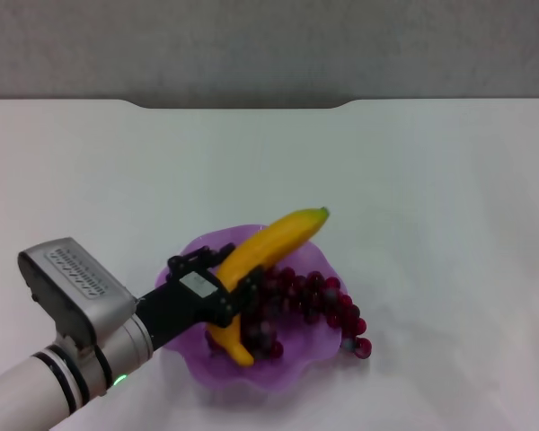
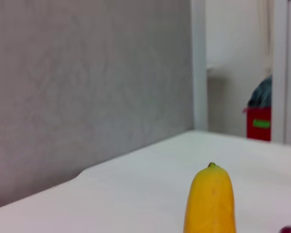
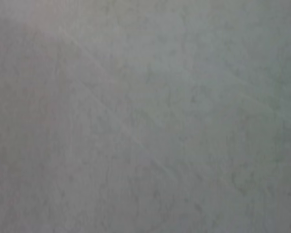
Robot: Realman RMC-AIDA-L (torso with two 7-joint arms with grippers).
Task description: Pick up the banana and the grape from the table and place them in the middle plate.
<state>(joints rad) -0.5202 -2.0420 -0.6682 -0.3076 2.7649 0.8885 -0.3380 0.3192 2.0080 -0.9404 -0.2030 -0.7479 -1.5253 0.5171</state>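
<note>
Our left gripper (image 1: 235,303) pinches the banana (image 1: 271,250) over the middle plate (image 1: 217,369), tip toward one o'clock; released carelessly, it could roll off the grape (image 1: 307,297).

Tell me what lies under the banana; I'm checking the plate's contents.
The grape bunch lies in the middle plate, partly beneath the banana, which the left gripper grasps. The plate floor below is only partly covered.

Soft, even light falls on my counter (image 1: 413,197), bright and nearly shadowless; only a faint shade rings the middle plate (image 1: 217,375). My head view is slightly hazy, without glare. From my left wrist the banana (image 2: 209,201) looks soft-edged and close. My right wrist shows only a dim, grey, featureless blur.
</note>
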